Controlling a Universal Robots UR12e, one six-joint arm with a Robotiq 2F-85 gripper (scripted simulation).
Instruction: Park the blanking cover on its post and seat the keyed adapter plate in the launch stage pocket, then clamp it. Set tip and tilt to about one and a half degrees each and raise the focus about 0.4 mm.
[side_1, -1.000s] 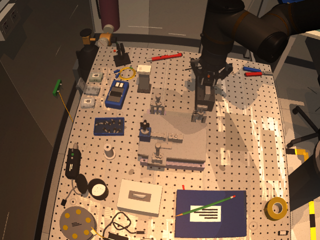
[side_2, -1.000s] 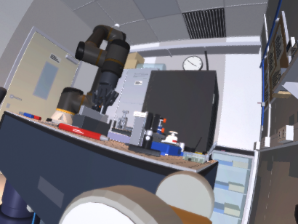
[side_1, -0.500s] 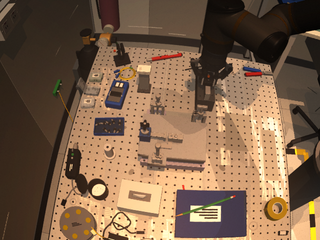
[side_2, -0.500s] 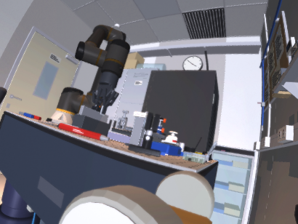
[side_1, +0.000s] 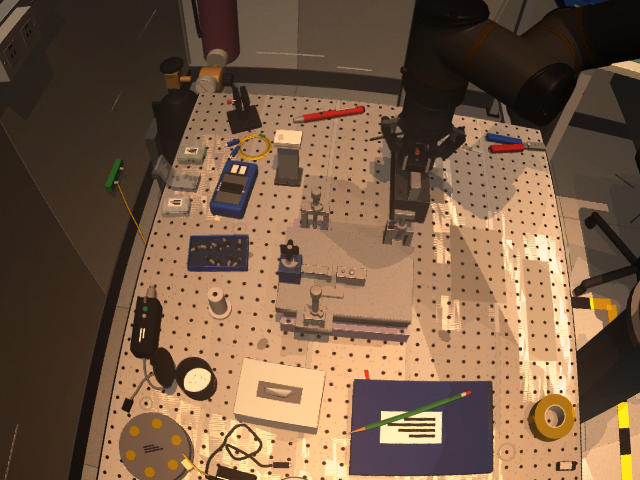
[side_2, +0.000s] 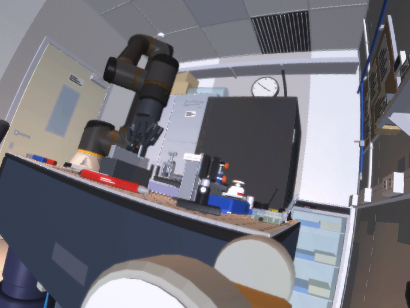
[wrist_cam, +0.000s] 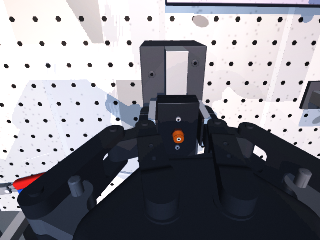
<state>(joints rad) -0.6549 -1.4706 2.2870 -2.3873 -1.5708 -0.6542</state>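
The keyed adapter plate, a dark block with an orange pin and two small screws on its face, is gripped between the fingers of my gripper at the back right of the breadboard. It sits at the near end of a dark holder with a pale central slot. In the side camera the gripper hangs under the arm just behind the launch stage, a grey block with knobbed adjusters. A pale post stands left of the stage.
Behind the stage a red marker and red and blue pens lie near the table's far edge. A blue meter and a blue parts tray sit to the left. A white box, a blue notebook and a tape roll lie in front.
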